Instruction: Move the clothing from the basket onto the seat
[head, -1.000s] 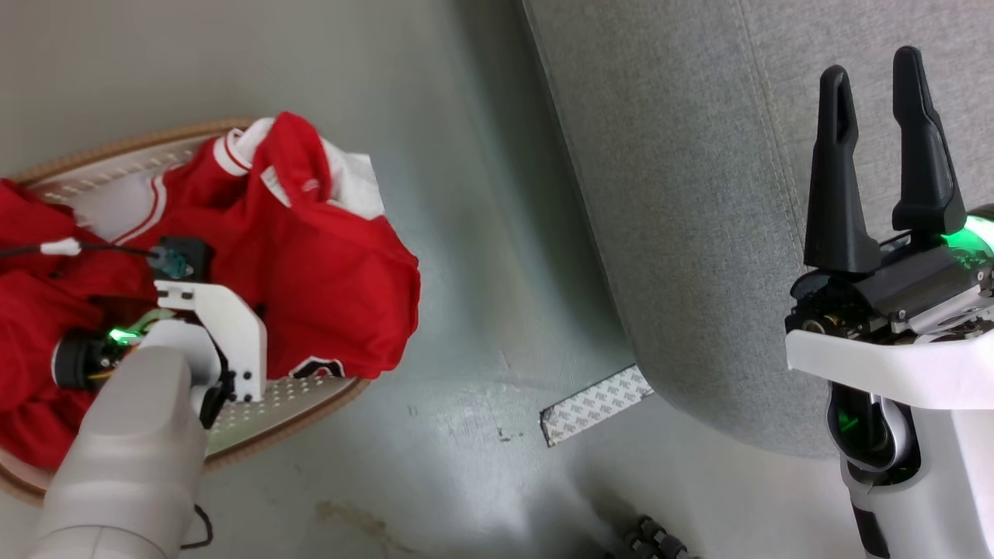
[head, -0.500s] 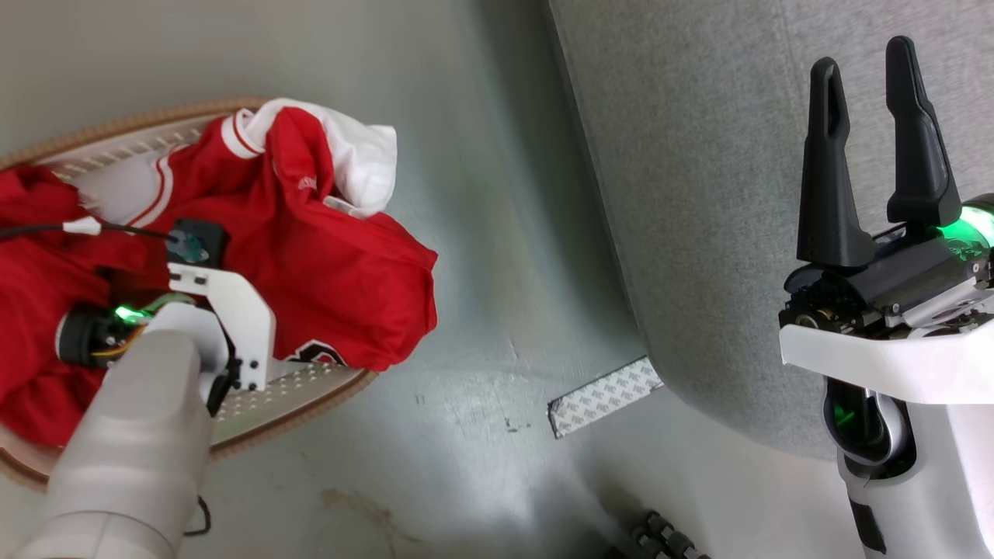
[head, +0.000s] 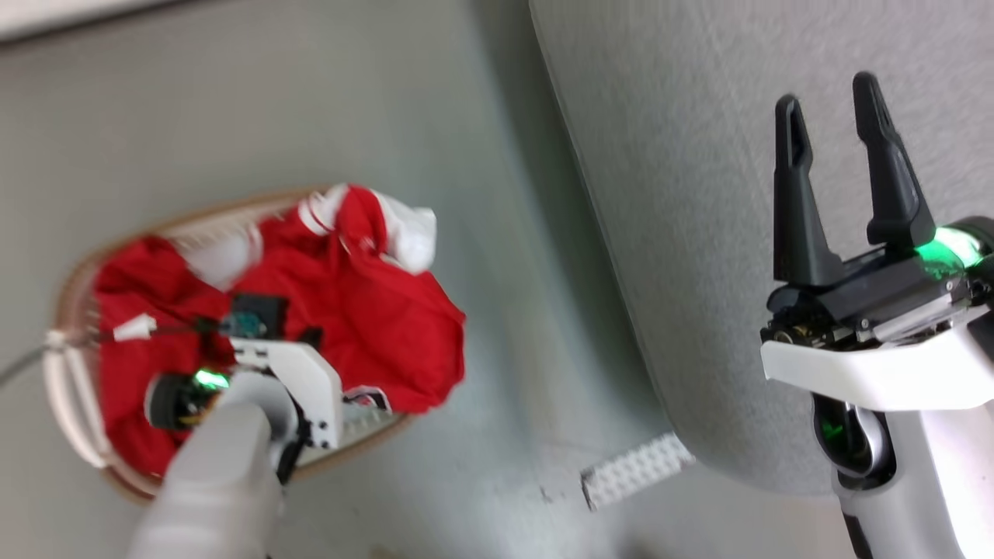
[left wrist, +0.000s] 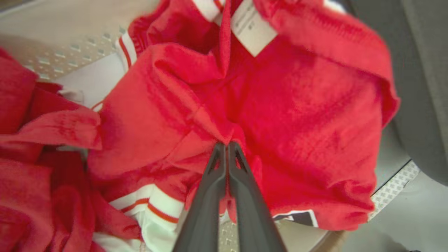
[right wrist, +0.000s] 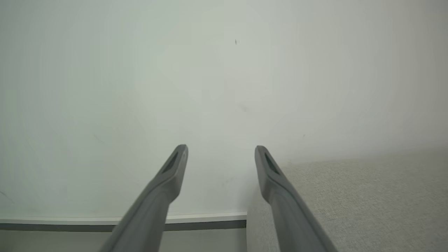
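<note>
Pale grey-green floor (head: 326,116) down below, and it's the gap that matters: laundry basket (head: 233,206) on the robot's left side of it, grey sofa (head: 699,194) on the right, the two well apart, with a patterned strip (head: 637,470) lying on the floor by the sofa's corner. Red garments (head: 388,326) are heaped in the basket, one of them spilling over the rim on the sofa side, white trim and a white label (left wrist: 252,31) showing. Left gripper (left wrist: 227,145) is down in the pile, and the left wrist view has its fingers pressed together with a pinched ridge of red fabric caught between them, which looks like a firm hold. Right gripper (head: 827,89) hangs over the sofa cushion, fingers apart, nothing in them, pointing toward the wall and its skirting board (right wrist: 203,218). So the arm nearer the seat is empty and the arm with the cloth is the far one. My read: this is the grasp-and-lift step, nothing lies on the sofa yet, and the carry has to go up and then across to the robot's right, high enough that the hanging hem clears the rim and doesn't drag on the floor
</note>
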Robot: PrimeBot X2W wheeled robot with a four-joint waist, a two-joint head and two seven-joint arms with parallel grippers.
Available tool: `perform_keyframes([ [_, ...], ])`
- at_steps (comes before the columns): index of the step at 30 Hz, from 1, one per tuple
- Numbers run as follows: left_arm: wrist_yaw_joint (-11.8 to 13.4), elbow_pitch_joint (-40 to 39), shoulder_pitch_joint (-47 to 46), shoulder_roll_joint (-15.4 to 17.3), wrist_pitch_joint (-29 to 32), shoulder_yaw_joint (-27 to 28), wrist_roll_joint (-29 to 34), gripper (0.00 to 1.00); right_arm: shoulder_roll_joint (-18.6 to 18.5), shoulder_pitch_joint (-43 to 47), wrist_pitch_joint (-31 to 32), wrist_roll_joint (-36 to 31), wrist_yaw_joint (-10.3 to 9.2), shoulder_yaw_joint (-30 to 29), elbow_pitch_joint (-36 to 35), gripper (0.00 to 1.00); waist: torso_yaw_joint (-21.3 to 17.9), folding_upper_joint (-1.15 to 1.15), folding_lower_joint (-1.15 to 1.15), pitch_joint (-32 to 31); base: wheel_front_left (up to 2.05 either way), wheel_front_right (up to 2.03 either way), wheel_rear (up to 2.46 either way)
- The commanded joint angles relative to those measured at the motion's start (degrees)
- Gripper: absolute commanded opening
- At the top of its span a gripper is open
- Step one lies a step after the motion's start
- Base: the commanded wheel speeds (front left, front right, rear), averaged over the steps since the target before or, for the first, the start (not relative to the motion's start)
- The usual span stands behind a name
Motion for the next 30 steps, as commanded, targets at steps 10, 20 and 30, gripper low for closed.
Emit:
perform_keyframes([
  [10,-0.20,-4.32,7.64,-3.45,-6.32,-4.44,-7.95,0.00,-3.75,5.93,0.04,-0.01,-0.14,-0.30,2.71,1.00,7.46,0.00,0.00,-18.35,0.00,0.00,0.00],
  [20,-0.20,-14.42,13.02,-3.35,-7.88,-11.33,-16.36,0.00,-5.52,11.22,0.05,0.65,-0.14,-0.04,4.84,1.00,10.55,0.00,0.00,-28.94,0.00,0.00,0.00],
  [30,-0.21,-29.92,16.52,-0.61,-7.85,-10.32,-16.84,0.00,-6.27,16.94,0.05,2.38,-0.14,1.59,6.22,1.00,12.67,0.00,0.00,-36.80,0.00,0.00,0.00],
])
